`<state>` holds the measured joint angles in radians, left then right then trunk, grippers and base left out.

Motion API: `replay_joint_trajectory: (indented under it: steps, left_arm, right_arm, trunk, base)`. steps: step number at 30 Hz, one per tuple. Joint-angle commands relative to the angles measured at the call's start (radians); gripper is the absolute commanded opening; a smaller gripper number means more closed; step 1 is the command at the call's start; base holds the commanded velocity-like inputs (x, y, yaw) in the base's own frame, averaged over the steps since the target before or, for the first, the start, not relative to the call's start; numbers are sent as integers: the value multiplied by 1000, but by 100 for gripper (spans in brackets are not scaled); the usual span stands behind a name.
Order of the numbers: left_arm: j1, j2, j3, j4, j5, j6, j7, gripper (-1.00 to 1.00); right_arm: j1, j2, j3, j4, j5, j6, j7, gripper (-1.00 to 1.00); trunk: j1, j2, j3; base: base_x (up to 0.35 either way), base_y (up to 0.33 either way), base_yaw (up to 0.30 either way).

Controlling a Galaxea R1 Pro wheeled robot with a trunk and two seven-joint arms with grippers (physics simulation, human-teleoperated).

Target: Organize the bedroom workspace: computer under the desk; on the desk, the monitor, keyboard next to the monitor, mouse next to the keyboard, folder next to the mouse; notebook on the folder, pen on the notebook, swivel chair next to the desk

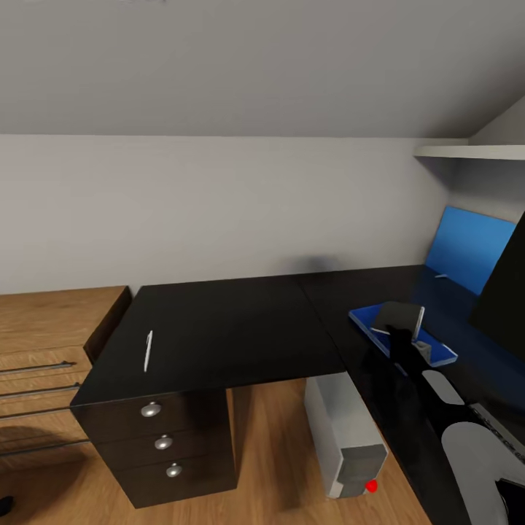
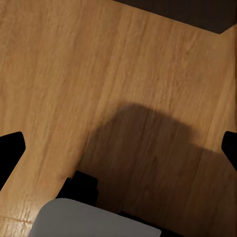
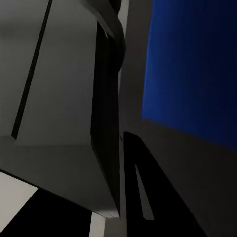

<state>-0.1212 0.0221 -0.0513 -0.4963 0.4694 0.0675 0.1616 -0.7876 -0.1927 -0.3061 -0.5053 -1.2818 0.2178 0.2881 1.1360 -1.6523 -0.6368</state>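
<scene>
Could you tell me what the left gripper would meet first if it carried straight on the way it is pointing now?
Most likely the wood floor: the left gripper looks straight onto bare planks, with its own shadow there. How far off the floor is cannot be judged.

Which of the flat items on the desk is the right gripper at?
The notebook: the right gripper is at its near edge, tilting it over the blue folder. The white pen lies alone at the desk's far left end.

The right arm (image 1: pixel 437 397) reaches from the frame's lower right toward centre right, its gripper (image 1: pixel 399 337) clamped.
</scene>
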Motion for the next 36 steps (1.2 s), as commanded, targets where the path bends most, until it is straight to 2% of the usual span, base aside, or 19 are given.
replay_joint_trajectory:
  steps: [1,28,30,32,36]
  left_arm:
    - [0,1,-5,-2,7,1,8,100]
    - [0,1,-5,-2,8,-2,9,100]
    - [0,-6,-7,-2,6,-1,8,100]
    - [0,-8,-7,-2,6,-2,8,100]
    - [0,-22,-7,-2,6,-4,8,100]
  right_arm:
    - [-1,0,-6,1,-10,9,3,-100]
    - [-1,-2,-16,1,-10,21,18,-100]
    - [1,-12,-28,0,-9,31,20,-100]
    - [1,-11,-38,0,-8,40,20,-100]
    - [1,-18,-37,-1,-9,36,22,-100]
  trunk:
    - [0,0,-1]
    - [0,0,-1]
    - [0,0,-1]
    - [0,0,-1]
    - [0,0,-1]
  base:
    - [44,-41,0]
    - [24,-2,0]
    - [0,0,0]
    - [0,0,0]
    - [0,0,0]
